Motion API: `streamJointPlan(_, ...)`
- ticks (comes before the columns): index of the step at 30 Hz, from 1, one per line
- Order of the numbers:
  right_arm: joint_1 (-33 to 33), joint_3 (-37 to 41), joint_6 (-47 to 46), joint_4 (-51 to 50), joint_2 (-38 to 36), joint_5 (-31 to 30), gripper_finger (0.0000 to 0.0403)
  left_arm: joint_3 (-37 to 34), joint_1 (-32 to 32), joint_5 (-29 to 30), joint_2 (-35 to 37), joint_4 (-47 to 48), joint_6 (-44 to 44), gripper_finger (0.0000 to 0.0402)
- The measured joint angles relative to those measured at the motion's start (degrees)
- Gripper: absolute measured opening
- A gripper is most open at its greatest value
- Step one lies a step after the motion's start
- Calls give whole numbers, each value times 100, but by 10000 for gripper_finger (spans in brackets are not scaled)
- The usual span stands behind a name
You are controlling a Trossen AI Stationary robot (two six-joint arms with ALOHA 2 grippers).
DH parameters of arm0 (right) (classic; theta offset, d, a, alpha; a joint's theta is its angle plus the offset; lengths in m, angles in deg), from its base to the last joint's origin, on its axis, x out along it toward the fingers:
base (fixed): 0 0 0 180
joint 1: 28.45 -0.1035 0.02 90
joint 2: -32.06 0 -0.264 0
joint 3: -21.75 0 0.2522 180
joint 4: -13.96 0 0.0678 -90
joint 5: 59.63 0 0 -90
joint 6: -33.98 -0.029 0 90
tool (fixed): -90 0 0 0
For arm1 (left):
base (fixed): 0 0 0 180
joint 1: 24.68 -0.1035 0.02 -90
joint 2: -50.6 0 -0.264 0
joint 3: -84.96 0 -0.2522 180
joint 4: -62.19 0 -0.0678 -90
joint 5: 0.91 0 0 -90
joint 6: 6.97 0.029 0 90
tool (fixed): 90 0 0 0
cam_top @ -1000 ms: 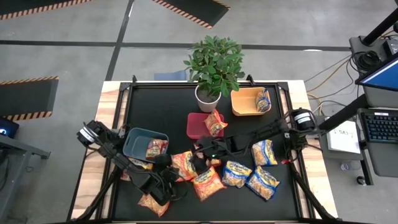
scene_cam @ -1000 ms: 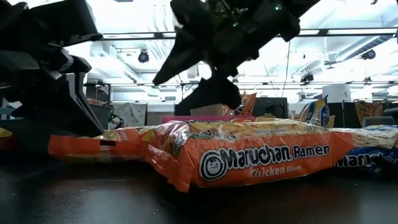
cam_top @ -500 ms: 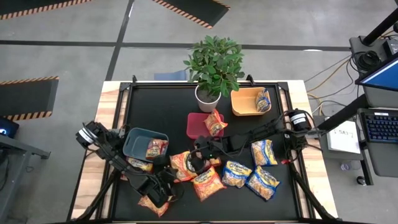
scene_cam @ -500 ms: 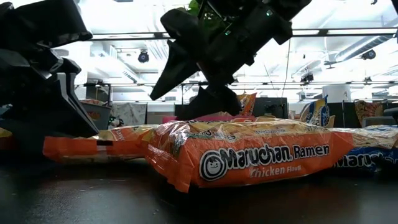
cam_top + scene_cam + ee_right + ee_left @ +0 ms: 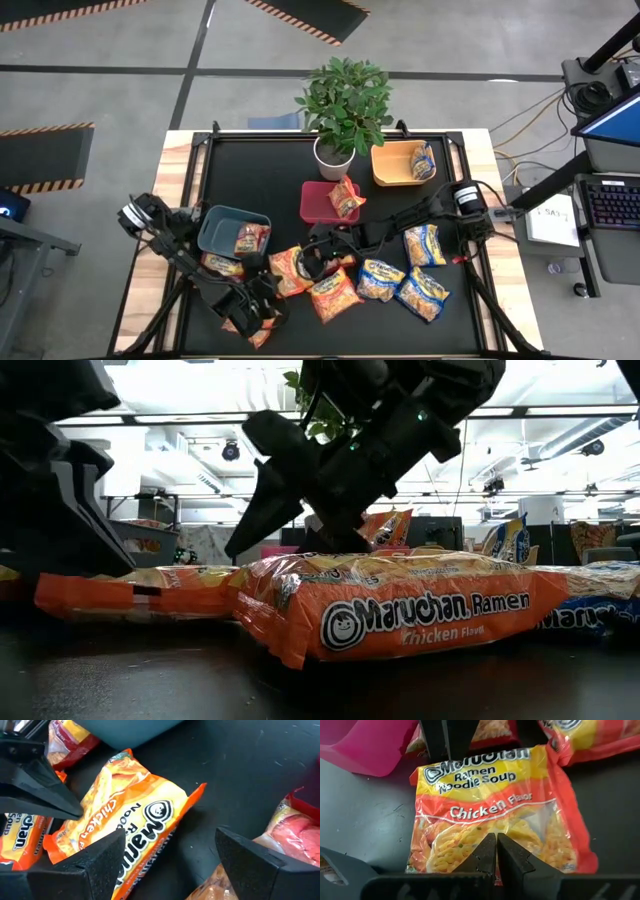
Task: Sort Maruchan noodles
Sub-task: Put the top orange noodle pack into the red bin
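An orange Maruchan packet (image 5: pixel 287 270) lies flat on the black table between my two grippers, shown large in the left wrist view (image 5: pixel 490 815) and the right wrist view (image 5: pixel 135 805). My left gripper (image 5: pixel 496 847) is shut, with its tips at the packet's end away from the logo; the right wrist view shows it too (image 5: pixel 75 810). My right gripper (image 5: pixel 312 262) hangs open just above the packet's logo end, a finger on either side (image 5: pixel 170 865), touching nothing that I can see. More orange and blue-and-yellow packets lie around. My left gripper's shut fingertips (image 5: pixel 487 845) rest on the packet's top face near its end away from the logo (image 5: pixel 470 855). They come slanting down from the table's near left. The fingers hide whether any film is caught between them. The packet lies flat on the table.
A grey-blue bin (image 5: pixel 222 222) holding a packet stands far-left of the packet. A red bin (image 5: pixel 315 200), an orange bin (image 5: pixel 392 165) and a potted plant (image 5: pixel 343 110) stand farther back. Loose packets (image 5: pixel 335 292) (image 5: pixel 380 280) (image 5: pixel 422 292) (image 5: pixel 425 245) lie to the right, and one (image 5: pixel 248 330) near the front edge.
My left gripper has drawn back toward the table's left and near edges, still shut. The orange packet has slid flat along the table with it. My right gripper has come down and moved left after the packet, still open.
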Motion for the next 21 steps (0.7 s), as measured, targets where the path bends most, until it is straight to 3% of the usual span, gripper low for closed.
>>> streamJointPlan(10,6,-116,256,2,-42,173,299,8,28,-171,396,243,-151,0)
streamJointPlan(16,4,-299,522,-27,-51,229,299,12,39,-799,499,365,-458,0)
streamJointPlan(21,4,-372,624,-20,-53,227,295,-84,39,-835,342,358,-813,0)
